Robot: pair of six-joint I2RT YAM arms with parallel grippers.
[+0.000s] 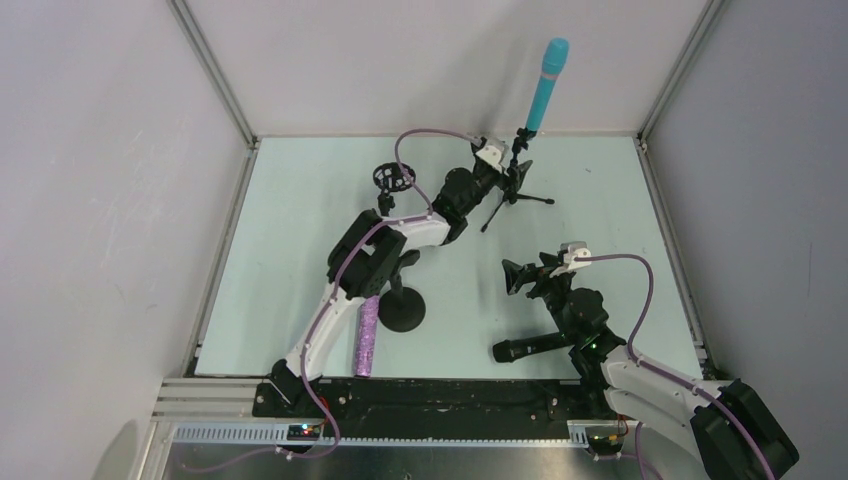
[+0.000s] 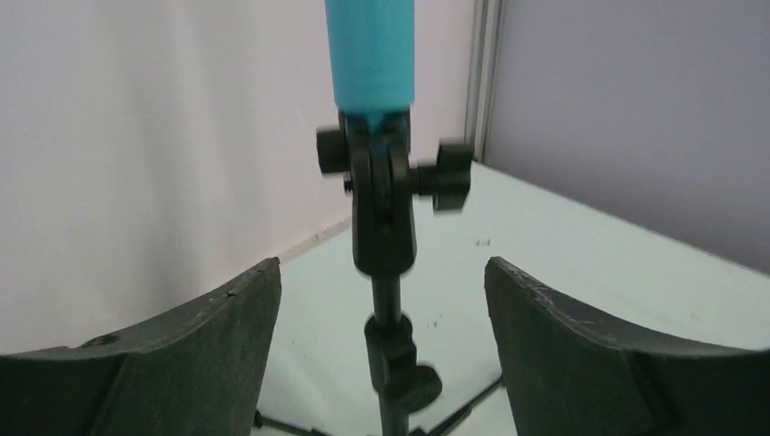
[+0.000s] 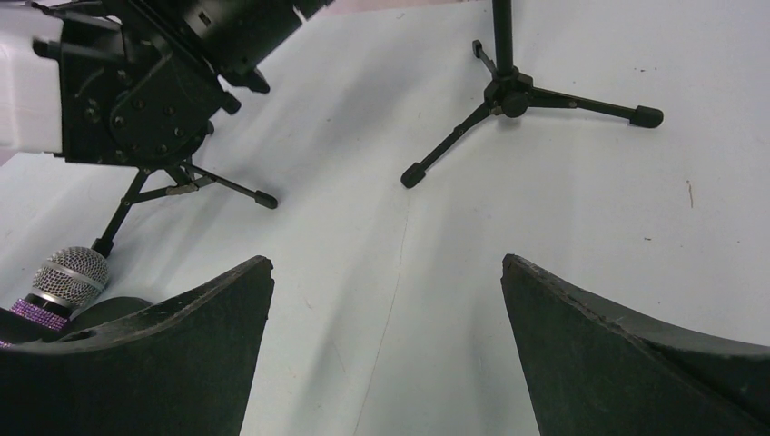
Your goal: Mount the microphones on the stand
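Note:
The cyan microphone [image 1: 545, 85] stands upright in the clip of a black tripod stand [image 1: 515, 192] at the back of the table. It also shows in the left wrist view [image 2: 370, 54], above the clip [image 2: 386, 209]. My left gripper [image 1: 497, 172] is open, with its fingers on either side of the stand's pole [image 2: 381, 350] and not touching it. The purple glitter microphone [image 1: 365, 338] lies on the table at the front left; its silver head [image 3: 70, 276] shows in the right wrist view. The black microphone [image 1: 525, 348] lies by my right arm. My right gripper [image 1: 515, 277] is open and empty [image 3: 386, 345] above the table.
A second tripod stand with a round ring mount [image 1: 390, 178] stands at the back left. A stand with a round black base [image 1: 400, 312] sits beside the purple microphone. Grey walls and metal rails enclose the pale green table [image 1: 620, 210].

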